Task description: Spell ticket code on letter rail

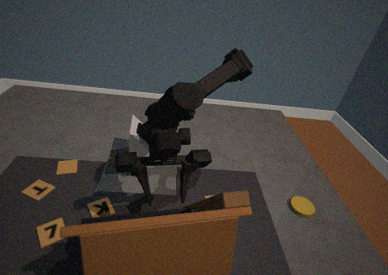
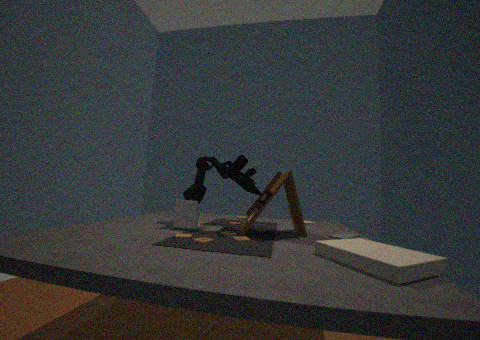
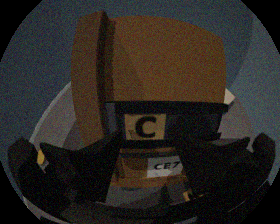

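Observation:
The tilted wooden board (image 1: 160, 247) (image 3: 166, 60) carries the dark letter rail (image 3: 196, 124). A C tile (image 3: 145, 127) sits upright in the rail, with a short dark gap to its left and bare rail to its right. My gripper (image 1: 166, 201) (image 2: 260, 194) (image 3: 147, 132) is open at the rail, one finger either side of the C tile. The ticket (image 3: 163, 167) below reads CE7; a finger may hide more. On the mat lie a T tile (image 1: 39, 189), a K tile (image 1: 101, 207), a tile marked like 7 or L (image 1: 51, 231) and an unmarked-looking tile (image 1: 67, 167).
A yellow disc (image 1: 302, 206) lies on the counter beyond the dark mat (image 1: 6, 210). A pale flat box (image 2: 383, 251) lies to the right of the board in the exterior view. Another tile is partly hidden by the board's raised end block (image 1: 237, 199). The counter's edge (image 2: 168, 292) runs across the front of the exterior view.

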`<state>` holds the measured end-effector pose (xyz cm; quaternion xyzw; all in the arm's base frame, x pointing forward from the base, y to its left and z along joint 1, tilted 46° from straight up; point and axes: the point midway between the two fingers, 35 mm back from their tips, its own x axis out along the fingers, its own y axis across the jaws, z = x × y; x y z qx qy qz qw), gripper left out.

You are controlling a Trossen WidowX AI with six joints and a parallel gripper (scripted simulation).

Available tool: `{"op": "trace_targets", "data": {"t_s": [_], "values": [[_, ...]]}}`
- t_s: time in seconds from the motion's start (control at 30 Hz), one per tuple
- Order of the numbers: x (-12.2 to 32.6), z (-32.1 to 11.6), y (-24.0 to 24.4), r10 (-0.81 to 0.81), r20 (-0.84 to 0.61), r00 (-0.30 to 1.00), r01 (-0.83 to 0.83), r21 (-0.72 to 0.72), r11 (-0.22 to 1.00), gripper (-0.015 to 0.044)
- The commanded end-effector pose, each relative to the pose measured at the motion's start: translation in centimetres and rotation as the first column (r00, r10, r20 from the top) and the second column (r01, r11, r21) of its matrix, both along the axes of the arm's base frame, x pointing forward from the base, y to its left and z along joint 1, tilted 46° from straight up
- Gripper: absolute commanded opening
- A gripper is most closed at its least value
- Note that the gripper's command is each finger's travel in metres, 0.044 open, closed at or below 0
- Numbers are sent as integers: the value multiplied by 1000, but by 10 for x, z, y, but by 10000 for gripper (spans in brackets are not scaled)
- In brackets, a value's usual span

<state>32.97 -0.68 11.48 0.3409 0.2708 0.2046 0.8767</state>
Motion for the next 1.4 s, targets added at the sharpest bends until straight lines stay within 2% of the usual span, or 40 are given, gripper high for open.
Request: {"op": "trace_targets", "data": {"t_s": [0.0, 1.2, 1.37], "values": [[-2, 1, -2, 5, 3, 1000, -5, -1, 1000, 295], [-20, 10, -14, 5, 2, 1000, -5, -1, 1000, 295], [-20, 8, -15, 0, -5, 1000, 0, 1, 1000, 164]]}}
